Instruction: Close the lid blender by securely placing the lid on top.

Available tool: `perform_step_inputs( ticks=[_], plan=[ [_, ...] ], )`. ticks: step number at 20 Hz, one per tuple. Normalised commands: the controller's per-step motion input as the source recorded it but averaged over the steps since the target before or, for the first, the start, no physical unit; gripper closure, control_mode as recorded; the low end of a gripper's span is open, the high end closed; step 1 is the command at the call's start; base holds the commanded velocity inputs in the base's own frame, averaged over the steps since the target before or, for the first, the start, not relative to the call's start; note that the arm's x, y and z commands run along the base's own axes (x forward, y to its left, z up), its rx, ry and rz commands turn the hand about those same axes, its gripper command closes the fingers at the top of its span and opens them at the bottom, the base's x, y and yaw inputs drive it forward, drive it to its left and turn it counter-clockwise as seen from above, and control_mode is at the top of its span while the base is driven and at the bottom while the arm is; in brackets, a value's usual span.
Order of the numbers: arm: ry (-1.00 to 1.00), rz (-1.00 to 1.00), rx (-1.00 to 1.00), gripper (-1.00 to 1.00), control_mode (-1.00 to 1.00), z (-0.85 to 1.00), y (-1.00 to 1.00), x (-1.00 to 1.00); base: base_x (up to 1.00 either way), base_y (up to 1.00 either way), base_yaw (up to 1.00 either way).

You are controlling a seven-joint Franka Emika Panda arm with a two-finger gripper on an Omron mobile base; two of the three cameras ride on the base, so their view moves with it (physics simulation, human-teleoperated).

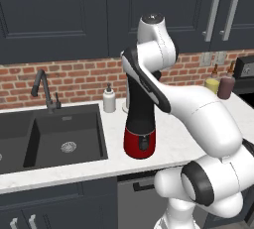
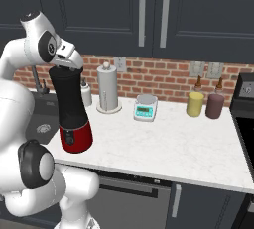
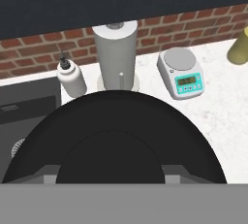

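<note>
Right under the camera on the hand, the lid (image 3: 116, 121) spreads as a broad black disc, and the jaws are only partly open, holding it by the look of things. From the right base view the gripper (image 2: 67, 64) sits directly over the top of the blender (image 2: 72, 106), whose tall black jar stands upright on its glossy red base near the front of the surface (image 2: 163, 143). Is the lid touching the rim or just above it? Too close to call, since the hand covers the join. My read: the carry is done, the lid is lined up over the jar, and what's left is pressing it home, letting go and lifting clear. Any tilt on the way down could leave it cocked on the rim.

Beyond the jar, a white soap dispenser (image 3: 71, 78) stands beside the dark sink (image 1: 64, 136) with its black faucet (image 1: 43, 89). Just past it rises a paper towel holder (image 2: 108, 88), then a white-and-teal scale (image 2: 146, 107) off to the side. Farther along sit a yellow bottle (image 2: 195, 101) and a dark red bottle (image 2: 215, 104), close together. Behind it all runs the brick backsplash (image 2: 163, 77), with dark cabinets (image 2: 173, 10) above
</note>
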Motion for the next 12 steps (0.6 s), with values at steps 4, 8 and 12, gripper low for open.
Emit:
perform_step_inputs(
  ticks=[4,8,12],
  plan=[
    [0.02,0.00,0.00,1.00,-1.00,-0.58,0.18,-0.01,0.00,0.00,0.00],
    [0.03,0.00,0.00,1.00,-1.00,-0.59,0.20,-0.04,0.00,0.00,0.00],
    [0.05,0.00,-0.02,1.00,-1.00,-0.66,0.27,-0.08,0.00,0.00,0.00]
  ],
)
